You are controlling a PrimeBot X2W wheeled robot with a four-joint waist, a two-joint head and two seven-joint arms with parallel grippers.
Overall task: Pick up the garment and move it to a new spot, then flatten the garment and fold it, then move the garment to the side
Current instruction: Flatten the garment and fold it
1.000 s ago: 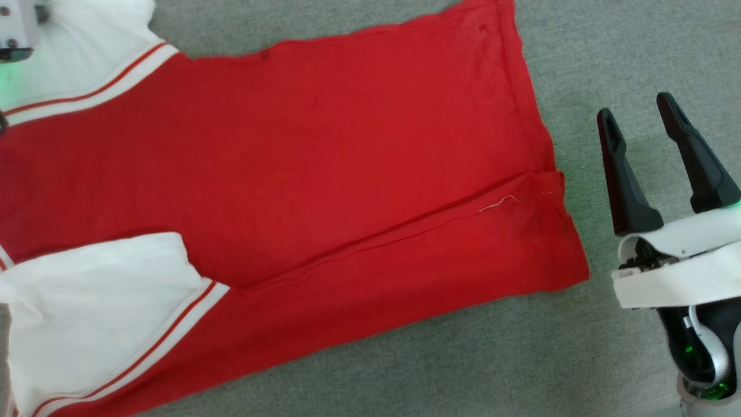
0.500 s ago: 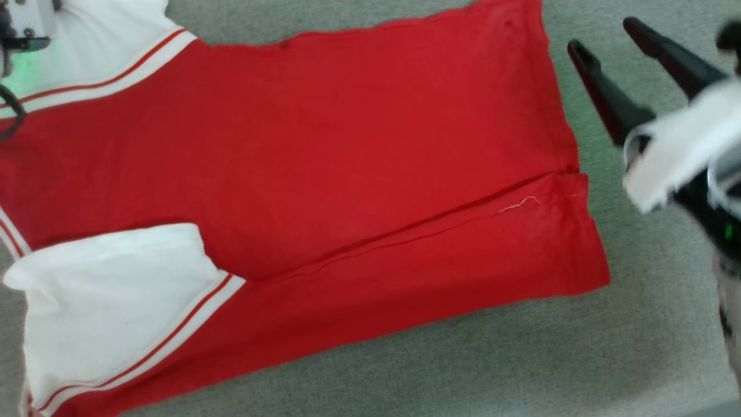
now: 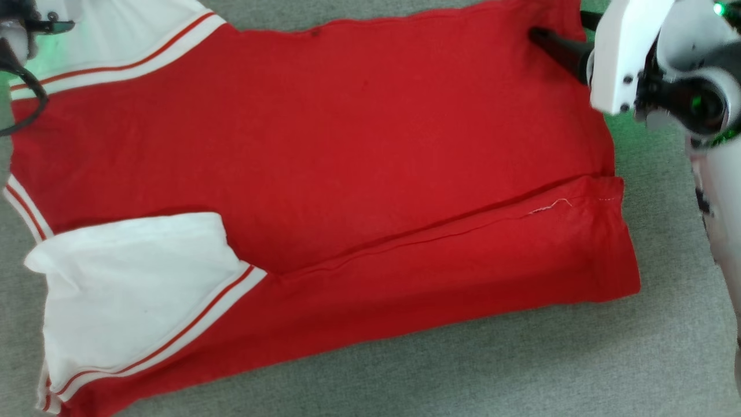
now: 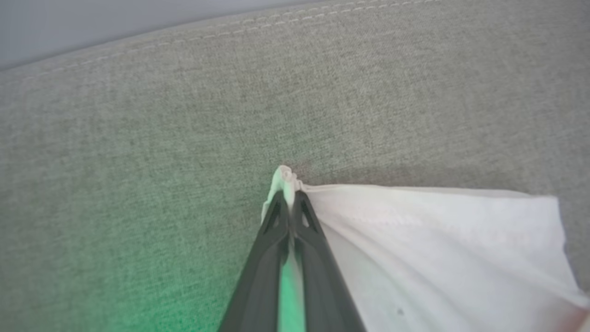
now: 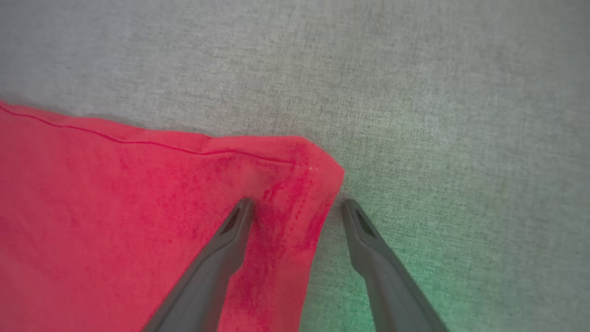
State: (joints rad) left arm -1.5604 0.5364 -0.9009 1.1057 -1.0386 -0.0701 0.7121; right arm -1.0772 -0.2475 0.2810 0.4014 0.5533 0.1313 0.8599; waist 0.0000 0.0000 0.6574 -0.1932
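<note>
Garment [image 3: 359, 145] lies flat on the grey cloth surface [image 3: 521, 370] in front of me, red side up. Its long way runs from left to right across my head view, a bit tilted. The white shoulder parts [image 3: 133, 301] with red stripes point to my left, and the red bottom edge points to my right. The near side is folded over, with a long crease [image 3: 440, 231]. My left gripper [image 4: 291, 205] is squeezed tight on a white corner at the far left. The left wrist view shows that pinch up close, while my head view just catches the wrist there. My right gripper [image 5: 297, 203] is spread wide at the far right red corner, one finger on the cloth and the other on the grey beside it. In my head view the white wrist partly hides those tips
</note>
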